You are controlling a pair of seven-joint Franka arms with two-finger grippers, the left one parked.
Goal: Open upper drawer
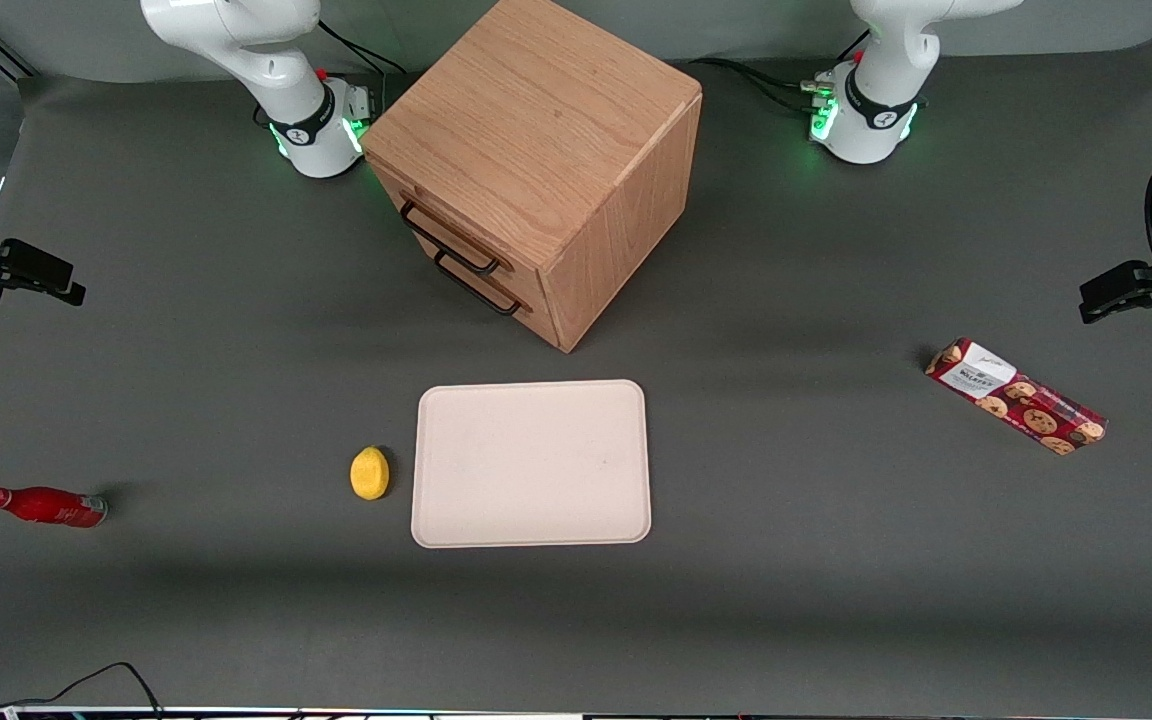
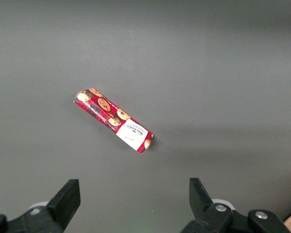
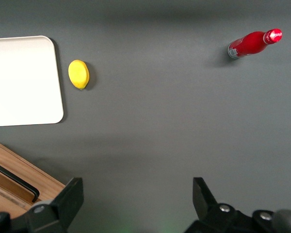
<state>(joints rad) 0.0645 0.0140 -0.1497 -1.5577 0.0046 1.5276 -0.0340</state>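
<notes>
Gripper (image 3: 136, 204), fingers spread and empty, hangs well apart from the closed upper drawer (image 1: 436, 222), whose bar handle (image 1: 448, 243) apparently runs horizontally.

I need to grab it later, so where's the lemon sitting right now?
The lemon lies on the table right beside the tray, on the tray's side toward the working arm's end. The open gripper hangs high above the mat, away from it.

Cabinet, tray and loose items on the table

The cabinet (image 1: 536, 160) stands farther from the front camera than the tray (image 1: 532, 463); the upper drawer (image 1: 456, 238) sits above the lower drawer (image 1: 481, 285). The lemon (image 1: 369, 472) lies just beside the tray, the bottle (image 1: 44, 506) toward the working arm's end, the cookie pack (image 1: 1016, 396) toward the parked arm's. The gripper (image 3: 136, 201) hangs above bare table away from the cabinet, fingers apart.
</notes>
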